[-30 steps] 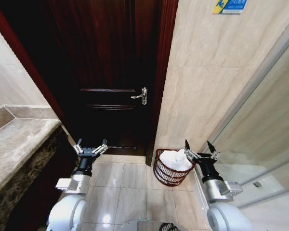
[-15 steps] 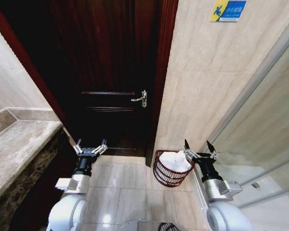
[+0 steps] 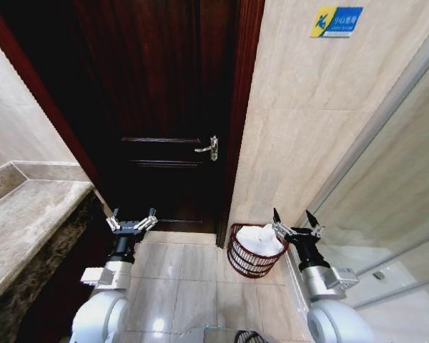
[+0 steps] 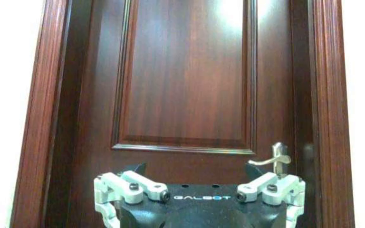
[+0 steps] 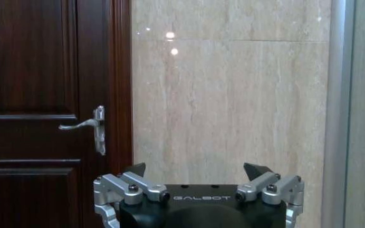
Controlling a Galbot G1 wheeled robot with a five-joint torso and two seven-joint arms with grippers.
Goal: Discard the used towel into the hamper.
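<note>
The small reddish-brown open-weave wire hamper [image 3: 254, 251] stands on the pale tiled floor [image 3: 182, 282], backed against the beige stone-tiled wall [image 3: 300, 136] just beside the frame of the dark wooden panelled door [image 3: 164, 107]. That corner position keeps it clear of the doorway. A crumpled white towel [image 3: 259, 238] lies inside it, heaped to about rim level — judged from this, the discard step looks complete.

My right hand [image 3: 295, 224] hovers just beside the hamper's rim, on the side toward the glass partition [image 3: 400, 214]. Its fingers are spread wide and hold nothing; the right wrist view shows the same wide-open fingers [image 5: 138, 183] in front of bare wall, with the silver lever door handle [image 5: 87, 126] off to one side. The open spread beside the hamper fits a release already made.

My left hand [image 3: 132, 221] is held up in front of the door, well apart from the hamper, next to the mottled grey stone table [image 3: 25, 221]. It too is fully open and empty — the left wrist view confirms nothing between the fingers [image 4: 135, 185]. It takes no part in the work here.
</note>
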